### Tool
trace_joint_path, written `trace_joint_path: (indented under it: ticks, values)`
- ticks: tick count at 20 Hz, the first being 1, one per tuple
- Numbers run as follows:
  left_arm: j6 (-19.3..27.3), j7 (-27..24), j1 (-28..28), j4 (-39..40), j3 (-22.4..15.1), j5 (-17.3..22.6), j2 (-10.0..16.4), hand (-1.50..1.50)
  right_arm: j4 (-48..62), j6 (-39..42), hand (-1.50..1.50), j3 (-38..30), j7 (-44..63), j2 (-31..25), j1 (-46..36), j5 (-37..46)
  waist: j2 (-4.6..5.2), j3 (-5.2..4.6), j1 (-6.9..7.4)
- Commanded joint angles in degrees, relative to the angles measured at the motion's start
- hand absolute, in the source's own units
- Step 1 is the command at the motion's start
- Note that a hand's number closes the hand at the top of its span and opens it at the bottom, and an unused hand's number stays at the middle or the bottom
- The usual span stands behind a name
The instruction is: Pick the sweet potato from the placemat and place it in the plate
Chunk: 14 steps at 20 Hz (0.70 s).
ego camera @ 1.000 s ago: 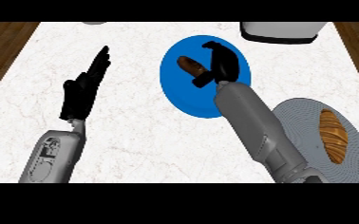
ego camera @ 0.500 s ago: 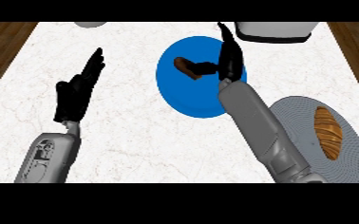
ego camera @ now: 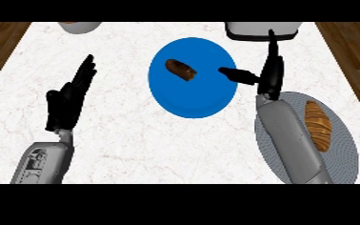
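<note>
1. Closest to me is the grey placemat (ego camera: 343, 138) on the right, with my right forearm lying across it. There's an orange-brown loaf-looking thing (ego camera: 318, 126) on it, which I don't think is my target.
2. My left hand (ego camera: 67, 100) is parked out left over the counter (ego camera: 126, 138), fingers straight and holding nothing. I'm leaving it alone.
3. My right hand (ego camera: 269, 74) is just beside the right rim of the blue plate (ego camera: 193, 100). Fingers are straight and it's empty. The thumb pokes in over the rim toward the potato, clear of it.
4. The sweet potato (ego camera: 181, 70) lies on the plate, well inside the rim. I reckon the placing's done.
5. So the job now is backing out clean. I'd lift first, then pull toward me, minding that thumb so it doesn't nudge the plate.
6. At the far edge there's a white container (ego camera: 262, 30) right by my fingertips and a bowl (ego camera: 77, 26) off left. No pushing forward.
</note>
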Motion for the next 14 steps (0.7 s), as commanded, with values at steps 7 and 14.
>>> trace_joint_path:
  ticks: [7, 14]
  values:
    - [-0.75, 0.03, -1.93, 1.48, 1.85, -0.24, 0.01, 0.0, -19.58, 12.93, -1.5, -4.2, -1.92, -9.93, 19.78, -6.83, 0.23, -0.01, 0.34]
    - [1.33, 2.23, -2.96, -0.45, 0.1, -2.88, -3.08, 0.0, -16.65, 17.3, -1.5, -10.16, -13.31, -9.43, 24.44, -11.37, 0.29, 0.01, 0.58]
